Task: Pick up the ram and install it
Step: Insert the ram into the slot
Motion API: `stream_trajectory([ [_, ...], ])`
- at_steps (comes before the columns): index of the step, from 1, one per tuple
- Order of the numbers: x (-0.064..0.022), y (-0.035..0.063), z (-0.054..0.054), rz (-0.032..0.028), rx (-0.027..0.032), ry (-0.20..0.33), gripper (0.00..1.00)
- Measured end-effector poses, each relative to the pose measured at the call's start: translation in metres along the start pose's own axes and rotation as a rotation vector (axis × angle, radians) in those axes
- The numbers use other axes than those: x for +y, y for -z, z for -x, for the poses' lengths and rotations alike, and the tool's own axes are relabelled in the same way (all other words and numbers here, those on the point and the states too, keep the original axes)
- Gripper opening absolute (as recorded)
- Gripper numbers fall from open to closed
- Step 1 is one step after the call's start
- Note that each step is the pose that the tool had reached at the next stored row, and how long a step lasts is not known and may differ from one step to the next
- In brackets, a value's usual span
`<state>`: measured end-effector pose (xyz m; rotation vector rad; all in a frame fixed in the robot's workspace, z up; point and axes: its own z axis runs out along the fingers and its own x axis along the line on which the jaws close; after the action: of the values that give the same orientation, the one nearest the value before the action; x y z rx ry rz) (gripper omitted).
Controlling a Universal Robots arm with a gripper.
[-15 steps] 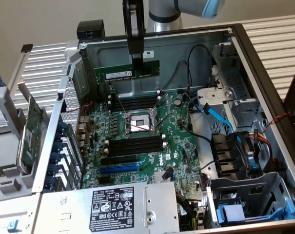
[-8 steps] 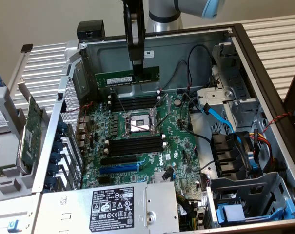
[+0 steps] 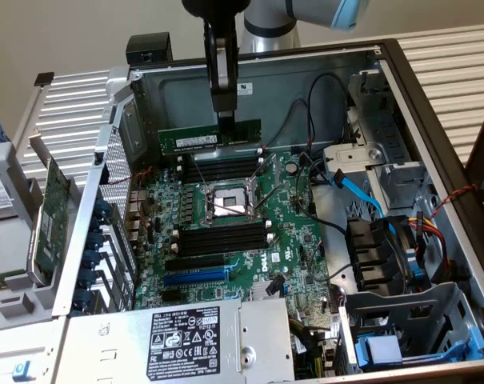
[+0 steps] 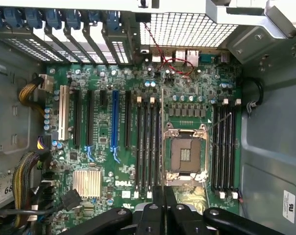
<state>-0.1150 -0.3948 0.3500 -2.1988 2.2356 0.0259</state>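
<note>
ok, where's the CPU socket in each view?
Exterior view: CPU socket at mid-motherboard, between the two black slot banks.
Wrist view: CPU socket again between those two banks.
Shared landmark: the blue slot, beyond one bank from the socket.

White DELL logo [image 4: 124,183] on the green motherboard [image 4: 196,78]; power-supply label [image 3: 186,340] print too small to read.

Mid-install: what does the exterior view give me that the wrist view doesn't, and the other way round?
Exterior view: the ram, gripped at its top edge by the gripper, over the far memory slots. Wrist view: the white expansion slot beside the black ones. Both: the CPU socket and the blue slot.
</note>
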Motion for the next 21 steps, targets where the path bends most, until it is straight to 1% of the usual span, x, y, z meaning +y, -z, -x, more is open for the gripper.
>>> stream_trajectory([
  [5, -0.0006, -0.0091, 0.0, 0.0032, -0.0003, 0.0, 0.13],
  [14, -0.0012, -0.025, 0.0, 0.0034, -0.0006, 0.0, 0.13],
  [21, -0.0013, -0.0322, -0.002, 0.0035, -0.0006, -0.001, 0.13],
])
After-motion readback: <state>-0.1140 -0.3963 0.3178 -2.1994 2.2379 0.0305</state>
